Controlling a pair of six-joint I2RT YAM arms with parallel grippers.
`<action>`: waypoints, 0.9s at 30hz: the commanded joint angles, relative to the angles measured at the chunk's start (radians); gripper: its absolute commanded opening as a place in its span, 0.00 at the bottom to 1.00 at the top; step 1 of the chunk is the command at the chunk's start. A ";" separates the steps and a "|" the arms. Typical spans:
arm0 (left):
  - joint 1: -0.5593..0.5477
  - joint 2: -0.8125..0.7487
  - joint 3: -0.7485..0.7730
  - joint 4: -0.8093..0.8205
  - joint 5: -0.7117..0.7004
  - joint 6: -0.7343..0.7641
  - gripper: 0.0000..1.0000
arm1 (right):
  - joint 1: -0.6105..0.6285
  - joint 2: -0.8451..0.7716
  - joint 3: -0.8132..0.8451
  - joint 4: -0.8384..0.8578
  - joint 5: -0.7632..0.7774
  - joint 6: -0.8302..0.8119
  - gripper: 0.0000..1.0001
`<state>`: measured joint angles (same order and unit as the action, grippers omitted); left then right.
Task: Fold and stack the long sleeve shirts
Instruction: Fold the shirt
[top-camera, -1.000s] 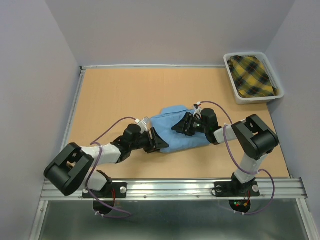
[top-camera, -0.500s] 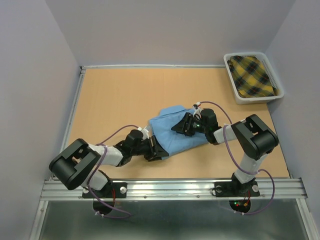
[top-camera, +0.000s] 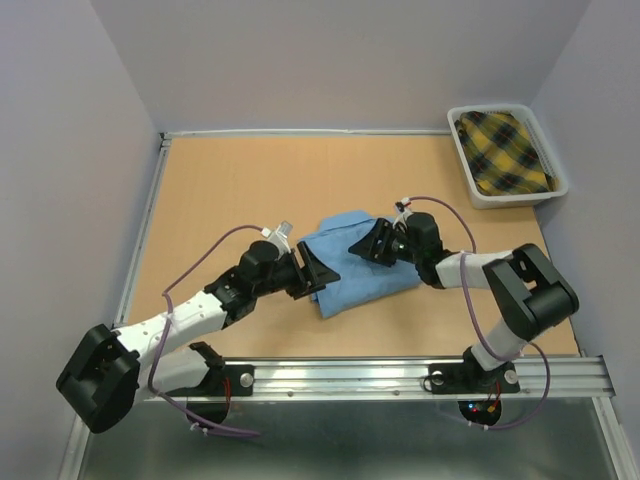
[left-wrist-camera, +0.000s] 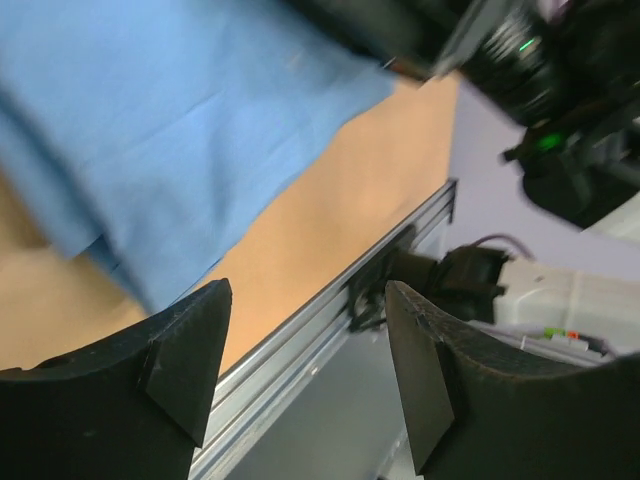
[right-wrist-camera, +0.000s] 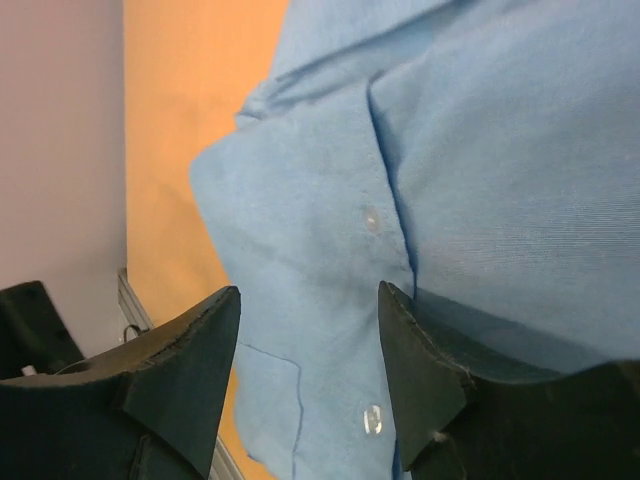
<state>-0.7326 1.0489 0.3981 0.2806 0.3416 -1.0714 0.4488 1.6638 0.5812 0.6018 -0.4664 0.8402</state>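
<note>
- The light blue shirt (top-camera: 360, 265) is seen lying partly folded about the middle of the table (top-camera: 230, 190), somewhat nearer the near edge than the far one. It is folded into a rough oblong with cloth doubled at its left side.
- The left gripper (top-camera: 312, 275) is raised well above the shirt's left edge. In the left wrist view its jaws are spread and nothing is held between them, with the doubled hem lying below the fingertips. This position is judged to suit a release just made there.
- The right gripper (top-camera: 370, 240) is rising over the far right part of the shirt. In the right wrist view its jaws stand apart, and the button placket (right-wrist-camera: 372, 218) lies flat under the gap with no cloth bunched in it. No grip is therefore judged to be made. Whether the fingertips press on the cloth cannot be told.
- The right arm is judged to be moving up from the shirt.
- A bin (top-camera: 505, 198) stands at the far right corner with a yellow plaid garment (top-camera: 505, 150) in it, well apart from the blue shirt.
- The fold is judged unfinished, and stacking is not yet done.
</note>
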 joint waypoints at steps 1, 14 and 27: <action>-0.002 0.002 0.143 -0.046 -0.113 0.028 0.74 | 0.002 -0.151 0.068 -0.131 0.112 -0.043 0.64; -0.099 0.358 0.197 0.284 -0.098 -0.105 0.57 | -0.079 -0.446 -0.162 -0.149 0.146 0.192 0.66; -0.120 0.433 -0.217 0.564 -0.158 -0.373 0.39 | -0.193 -0.274 -0.486 0.286 0.107 0.264 0.66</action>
<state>-0.8608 1.4605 0.2314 0.7650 0.2207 -1.3735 0.3008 1.3518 0.1390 0.7521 -0.3523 1.1164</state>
